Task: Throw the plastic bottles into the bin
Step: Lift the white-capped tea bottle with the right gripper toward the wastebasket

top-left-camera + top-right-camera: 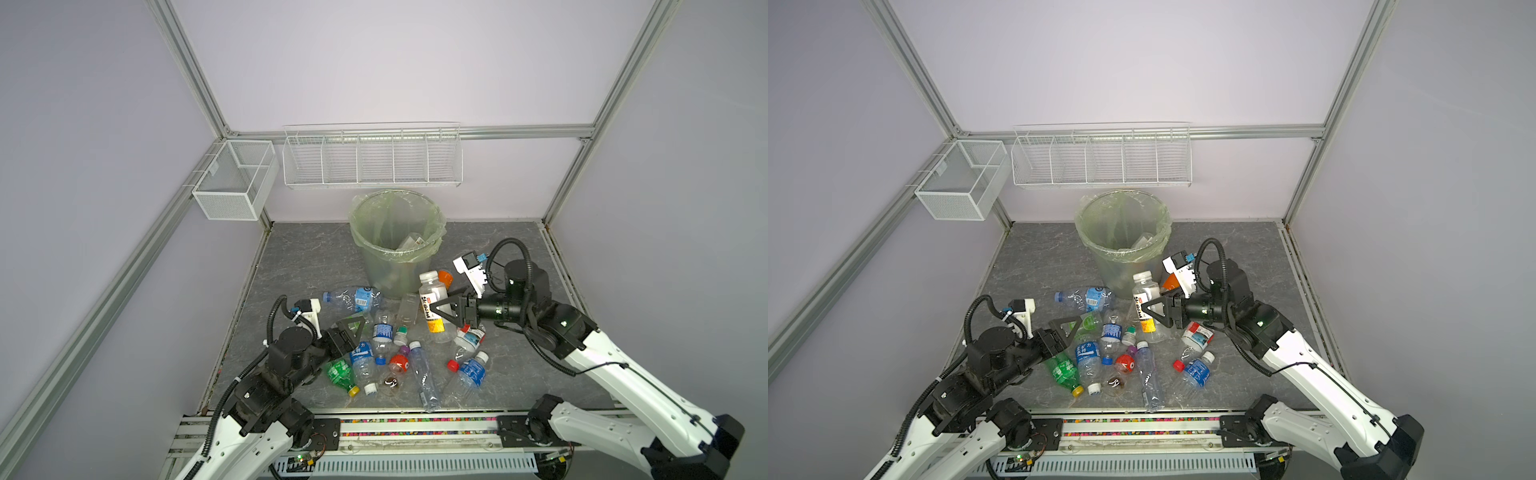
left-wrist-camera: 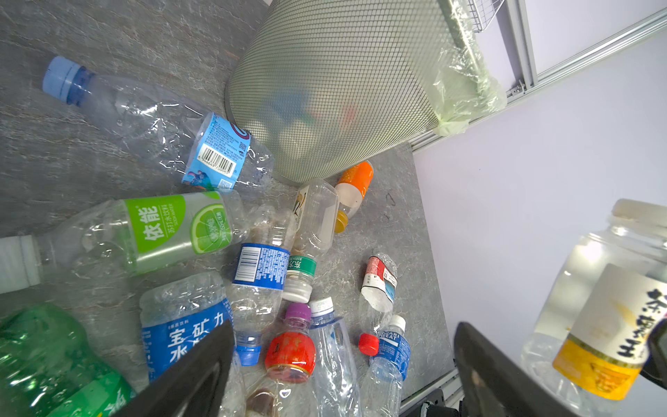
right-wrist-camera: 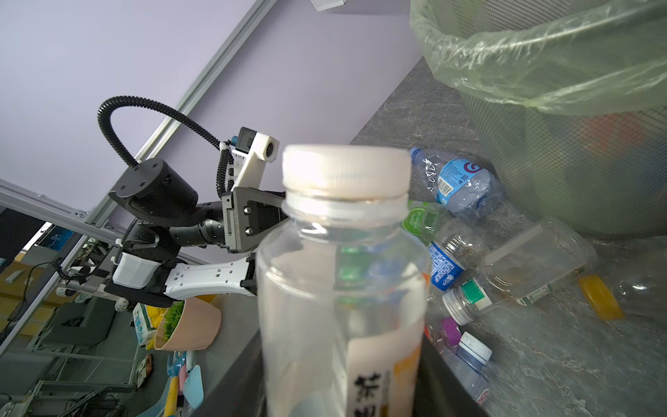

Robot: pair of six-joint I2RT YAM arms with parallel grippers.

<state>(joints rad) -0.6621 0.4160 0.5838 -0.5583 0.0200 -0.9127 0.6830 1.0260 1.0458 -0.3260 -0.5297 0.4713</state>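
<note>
Your left gripper (image 1: 353, 331) hangs wide open and empty over the bottles (image 1: 382, 332) on the floor (image 1: 316, 257); I count about twelve lying there; the one bin (image 1: 382, 270) stands just behind them with a few inside; your right gripper (image 1: 441, 311) squeezes the white-capped bottle (image 1: 430, 297), standing cap up; the bin is close, behind and to its left, and this arm is nearer.

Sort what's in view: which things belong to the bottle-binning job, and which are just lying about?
Job: bin; white-capped bottle gripped by the right gripper; loose bottles scattered before the bin; left gripper, open over them.
Lying about: white wire mesh box; long white wire rack, both hung at the back.
</note>
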